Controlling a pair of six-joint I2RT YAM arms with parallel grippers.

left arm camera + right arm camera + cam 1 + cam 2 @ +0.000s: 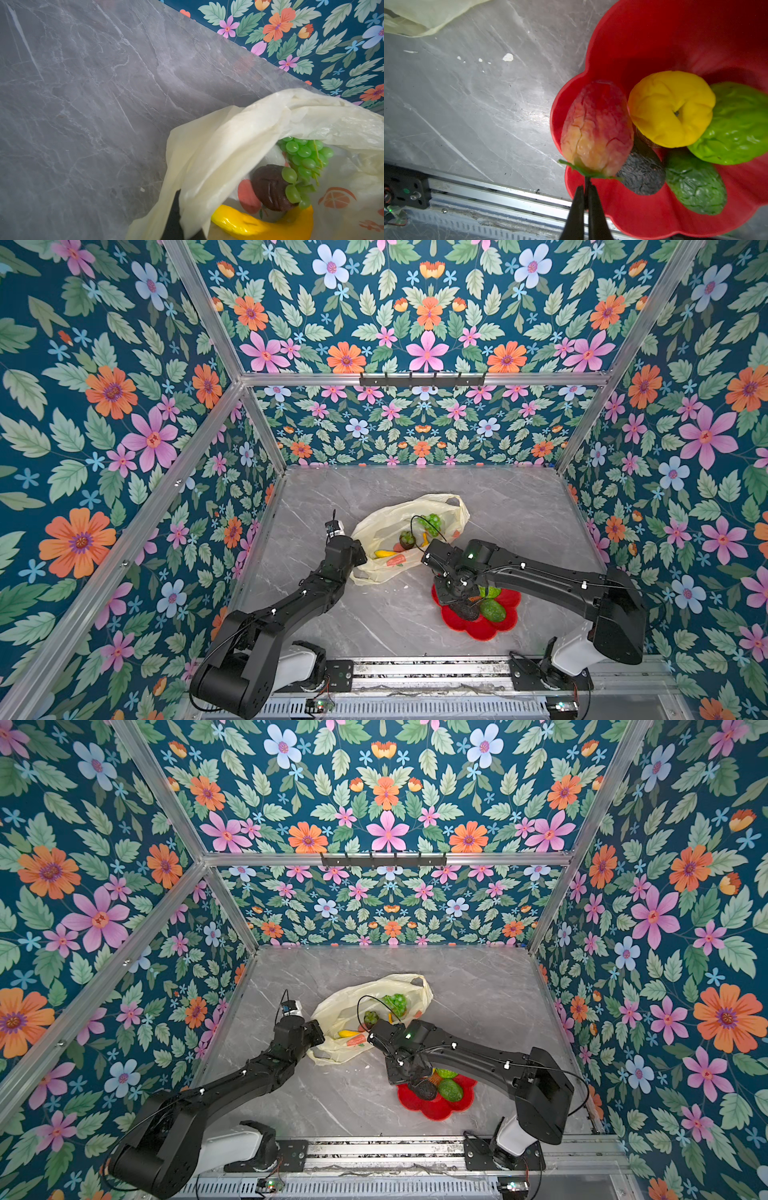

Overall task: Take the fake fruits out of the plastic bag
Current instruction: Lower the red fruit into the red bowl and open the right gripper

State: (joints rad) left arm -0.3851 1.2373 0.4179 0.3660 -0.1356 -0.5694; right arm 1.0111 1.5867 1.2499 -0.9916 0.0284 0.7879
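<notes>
Over scalloped plate (654, 41), right jaws pinch strawberry (596, 128) stem; left jaws clamp crinkly bag (228, 135).

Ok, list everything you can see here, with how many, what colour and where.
table: one, grey marble, under everything
bag: one, pale yellow plastic, mid-table
grapes: one or two bunches, green, inside the bag
dark fruit: one, brown, inside the bag beside the grapes
banana: one, yellow, inside the bag
plate: one, red, on the table
lemon: one, yellow, on the plate
bumpy fruits: two, green, on the plate
avocado: one, blackish, on the plate
strawberry: one, red and yellow, over the plate's rim
left claw: one, black, shut on the bag's edge
right claw: one, black, shut on the strawberry's stalk
</notes>
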